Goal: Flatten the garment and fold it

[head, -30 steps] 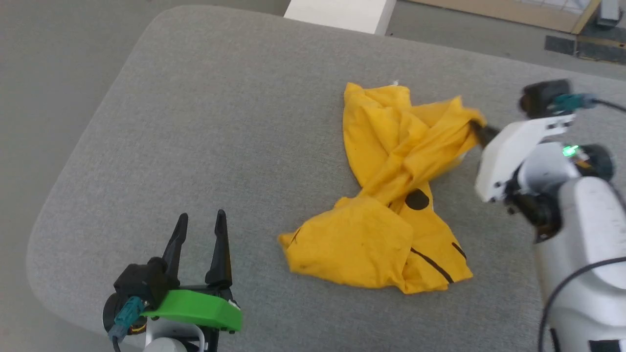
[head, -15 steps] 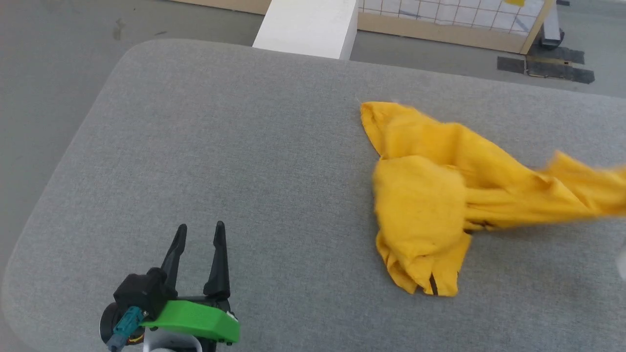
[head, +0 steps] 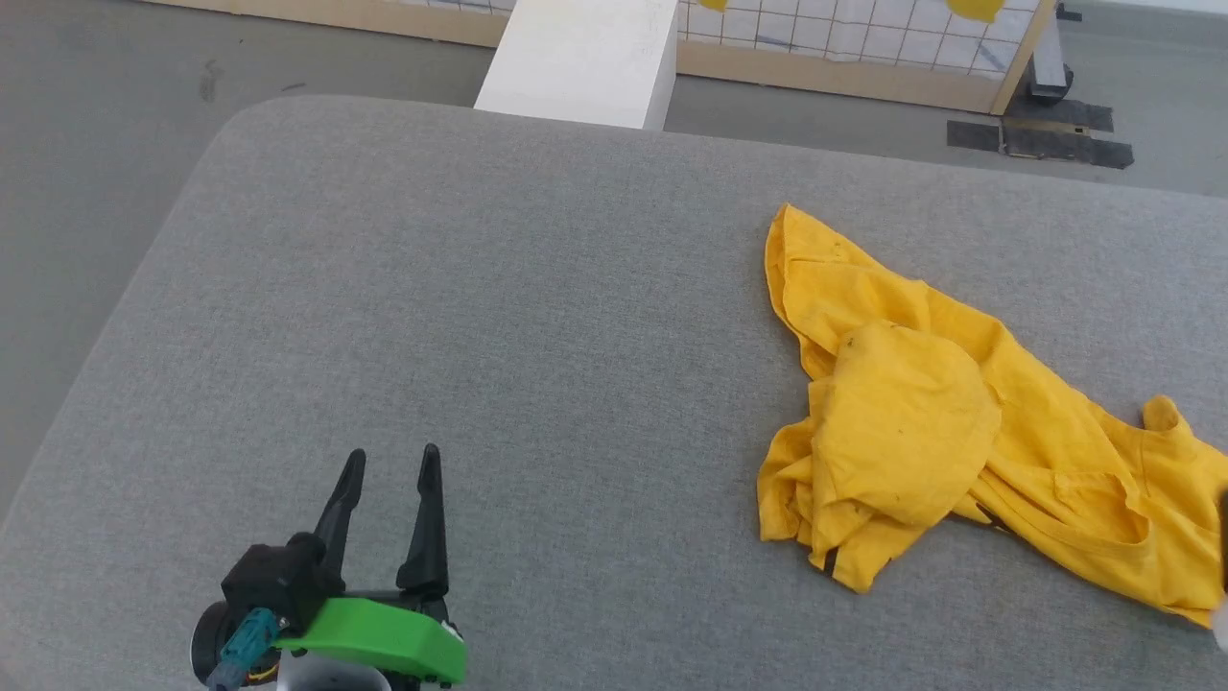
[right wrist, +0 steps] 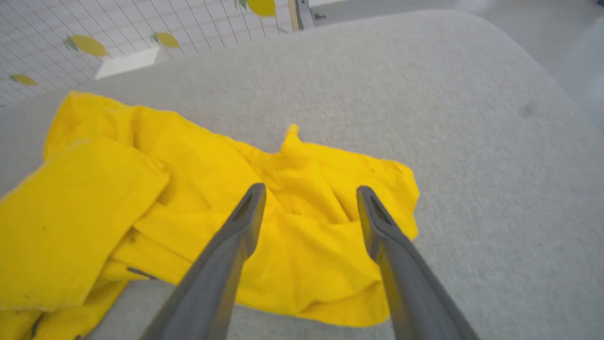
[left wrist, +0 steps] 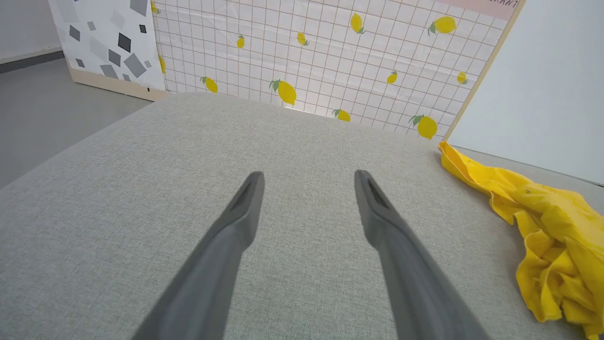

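Right pincer point(right wrist: 310, 190) hovers spread wide and empty just above the garment point(right wrist: 141, 156), which lies crumpled and doubled over itself on the right side of the grey bench point(head: 480, 288). The left pincer point(head: 391, 456), equally spread and empty, sits well apart at the near left. Flattening probably goes best if each pincer takes a single-layer edge at opposite ends and draws the cloth out low.

1. We see a grey fabric rounded-corner tabletop point(head: 480, 288) over a grey smooth floor point(head: 96, 115).
2. We note a white rectangular block point(head: 585, 58) behind it.
3. We spot a white grid lemon-print wooden-framed panel point(left wrist: 330, 61) beyond.
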